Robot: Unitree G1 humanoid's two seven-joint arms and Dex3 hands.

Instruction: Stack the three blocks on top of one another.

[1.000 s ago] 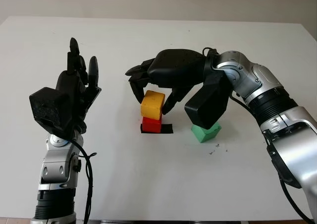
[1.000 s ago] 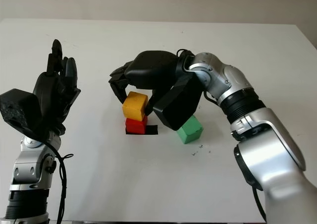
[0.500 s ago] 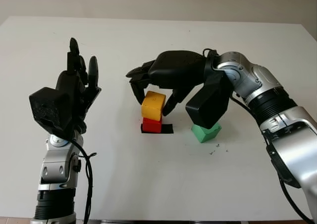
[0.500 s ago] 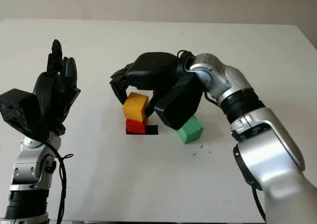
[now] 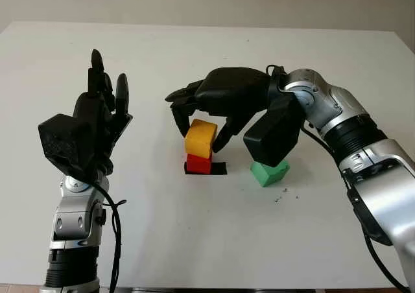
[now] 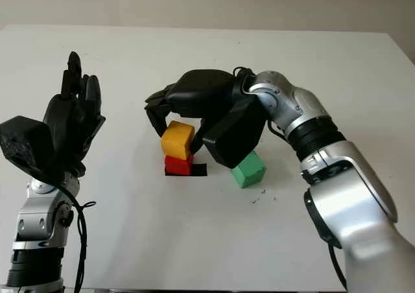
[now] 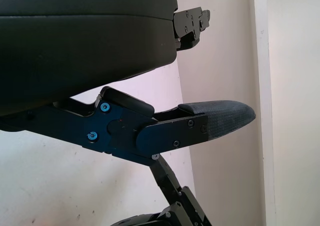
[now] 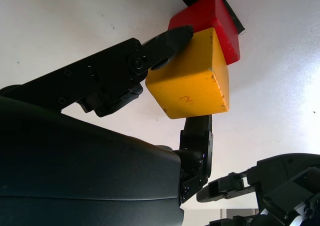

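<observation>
Now the right hand (image 5: 201, 115) grips the yellow block (image 5: 200, 138) sitting on the red block (image 5: 199, 163) mid-frame, the green block (image 5: 270, 172) waits just right of them, nearest that hand, and the left hand (image 5: 97, 121) hangs open at left.

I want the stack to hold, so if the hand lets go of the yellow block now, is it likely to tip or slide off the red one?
Yellow block sits skewed on red block, so it may tip. Flat faces suggest no rolling. Right hand brackets it.

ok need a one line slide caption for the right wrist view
Right hand fingers pinch the yellow block seated on the red block, over the white table.
</observation>
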